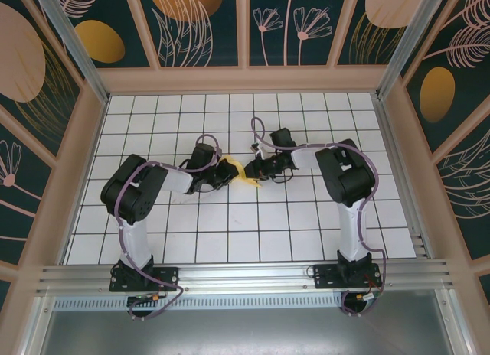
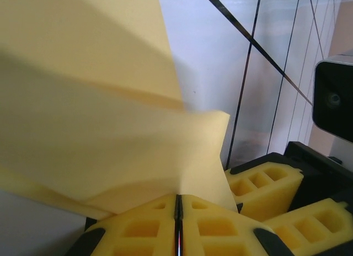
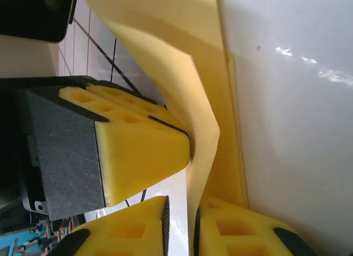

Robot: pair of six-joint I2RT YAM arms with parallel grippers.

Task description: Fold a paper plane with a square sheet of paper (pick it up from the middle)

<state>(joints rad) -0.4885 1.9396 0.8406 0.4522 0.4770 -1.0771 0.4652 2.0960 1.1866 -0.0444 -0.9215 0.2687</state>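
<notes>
Left gripper (image 2: 178, 205) pinches paper (image 2: 94, 129); right gripper (image 3: 181, 209) seemingly ajar

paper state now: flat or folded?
Folded: the paper shows overlapping layers and a bent flap, pinched in the shut left gripper.

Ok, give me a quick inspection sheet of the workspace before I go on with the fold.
Surface: white grid table, no marks seen.
Job's things: paper, partly folded, at mid-table between the two grippers.
Clutter: nothing seen.
Grippers: left gripper shut on the paper; right gripper with its jaws slightly apart and the paper running through the gap.
Cables: purple cables run along both arms, with a loop by the right wrist; none lies on the paper.
Surroundings: floral panels on three sides; metal rail along the near edge.
</notes>
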